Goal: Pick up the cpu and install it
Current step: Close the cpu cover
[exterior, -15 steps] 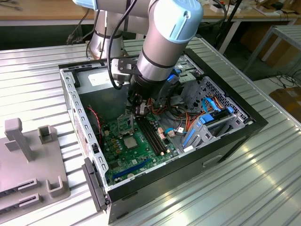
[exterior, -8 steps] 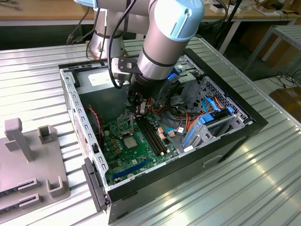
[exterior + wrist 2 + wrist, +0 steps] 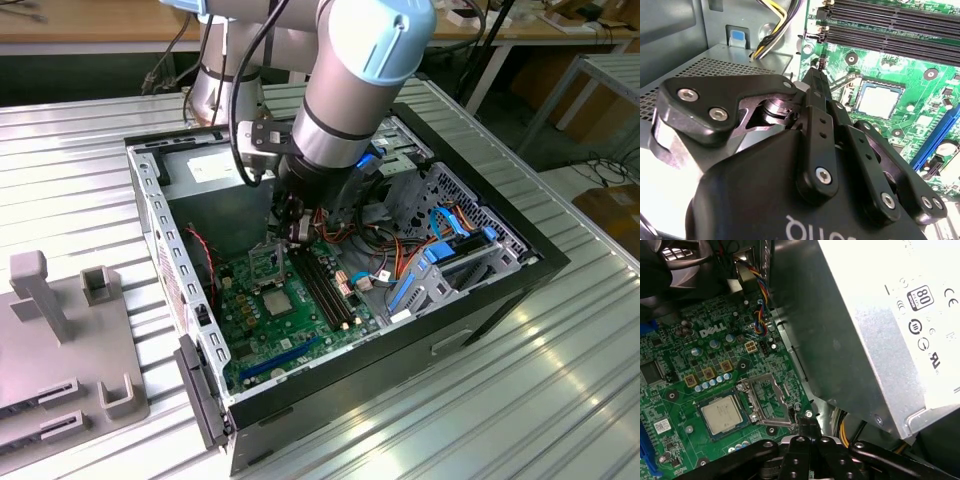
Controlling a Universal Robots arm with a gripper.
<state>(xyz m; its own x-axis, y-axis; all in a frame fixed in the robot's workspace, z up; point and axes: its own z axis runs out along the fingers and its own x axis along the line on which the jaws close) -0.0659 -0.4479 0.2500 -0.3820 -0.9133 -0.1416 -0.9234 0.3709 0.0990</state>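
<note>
Low inside the open case, tool point(image 3: 807, 427) fingers pressed together, nothing visibly between them, tips by the raised socket frame point(image 3: 769, 399). Cpu point(image 3: 720, 413) already sits in its socket, lower left of the first wrist view. Best keep motions small beside the hinge. Fingertip contact probably with the latch; linkage hides it.

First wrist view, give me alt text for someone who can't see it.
A silver-topped cpu sits in its socket on a green motherboard, with the hinged metal socket frame lying open beside it. The black gripper reaches in near the frame's edge, and a grey power supply box stands alongside.
</note>
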